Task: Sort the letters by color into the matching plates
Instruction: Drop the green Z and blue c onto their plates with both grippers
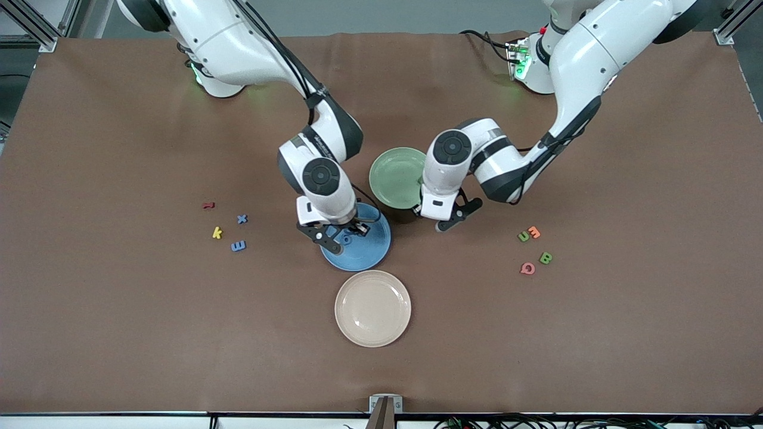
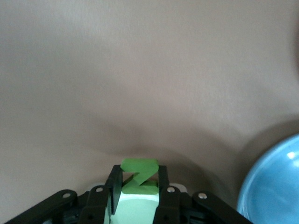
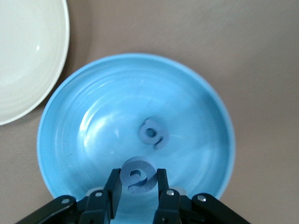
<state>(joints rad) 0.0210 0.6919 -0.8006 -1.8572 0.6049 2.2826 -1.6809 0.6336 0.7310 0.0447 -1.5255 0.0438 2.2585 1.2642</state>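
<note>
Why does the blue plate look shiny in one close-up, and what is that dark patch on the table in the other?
Right wrist view: overhead light leaves pale glare streaks on the glossy blue plate, under the right pincer holding a blue letter. Left wrist view: the soft dark patch is shadow on the table ahead of the left pincer, which grips a green letter; the picture looks slightly hazy.

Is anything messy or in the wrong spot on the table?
Nothing spilled or broken. One blue letter already lies in the blue plate. The right gripper holds another blue letter above it. The left gripper holds a green N beside the green plate.
</note>
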